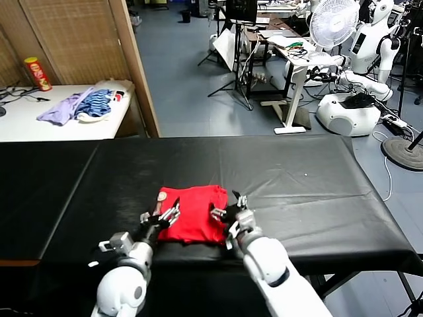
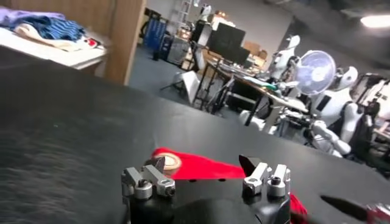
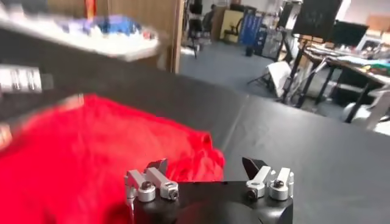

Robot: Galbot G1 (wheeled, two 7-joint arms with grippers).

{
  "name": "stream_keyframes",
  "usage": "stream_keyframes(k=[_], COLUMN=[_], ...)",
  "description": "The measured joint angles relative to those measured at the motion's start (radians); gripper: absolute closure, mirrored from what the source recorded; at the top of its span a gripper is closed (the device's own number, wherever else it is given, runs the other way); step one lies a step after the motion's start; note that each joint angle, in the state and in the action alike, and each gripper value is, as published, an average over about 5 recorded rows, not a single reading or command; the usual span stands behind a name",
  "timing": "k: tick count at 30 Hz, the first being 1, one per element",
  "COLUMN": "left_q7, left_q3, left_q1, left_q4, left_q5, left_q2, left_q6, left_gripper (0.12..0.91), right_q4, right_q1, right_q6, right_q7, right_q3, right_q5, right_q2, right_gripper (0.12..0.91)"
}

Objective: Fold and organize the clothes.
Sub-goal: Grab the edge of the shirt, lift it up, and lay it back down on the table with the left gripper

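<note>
The red T-shirt [image 1: 192,220] lies folded into a compact rectangle near the front edge of the black table [image 1: 297,178]. A small round tag shows at its far left corner [image 2: 169,162]. My left gripper [image 1: 165,216] hovers at the shirt's left edge, open, nothing between its fingers. In its own view the shirt [image 2: 201,167] lies just beyond the open left gripper [image 2: 204,164]. My right gripper [image 1: 223,210] stands open at the shirt's right edge. The right wrist view shows the bunched red cloth [image 3: 91,152] close ahead of the open right gripper [image 3: 204,164], which grips nothing.
A white side table [image 1: 59,122] at the far left carries a heap of lilac and blue-striped garments [image 1: 82,105] and a red can [image 1: 38,72]. A wooden partition [image 1: 135,63] stands beside it. Desks, a fan [image 1: 334,23] and white robots [image 1: 360,72] fill the background.
</note>
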Motion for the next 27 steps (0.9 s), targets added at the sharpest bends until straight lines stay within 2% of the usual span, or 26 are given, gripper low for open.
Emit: stream_keyframes(k=[3,6,13,20,23,27], left_q7=[0.003,0.0,-0.013,-0.019,-0.018,-0.013], left_q3=[-0.018,-0.04,-0.094,-0.119,-0.123,-0.121], left_q1=[-0.004,-0.013,-0.025,-0.037,-0.036,-0.032], left_q4=[0.013,0.032,0.064,0.103,0.121,0.135], left_q5=[-0.023,-0.082,-0.302,-0.46,-0.483,-0.488], left_q2=[0.007,0.009,0.006,0.001,0.002,0.003], left_q6=[0.0,0.003,0.051,0.054,0.053,0.055], left_gripper=[0.232,0.232,0.232,0.239,0.325,0.537], right_q4=[0.006,0.027,0.112,0.177,0.191,0.2], right_q1=[-0.003,-0.01,-0.041,-0.08,-0.088,-0.093], right_q6=[0.036,0.062,0.077,0.086,0.086,0.085], right_q7=[0.027,0.045,0.047,0.043,0.043,0.042], right_q3=[0.004,0.02,0.081,0.12,0.126,0.137], right_q5=[0.006,0.054,0.24,0.298,0.305,0.31], right_q2=[0.01,0.016,-0.001,-0.014,-0.013,-0.013], right_gripper=[0.227,0.227,0.227,0.227,0.227,0.227])
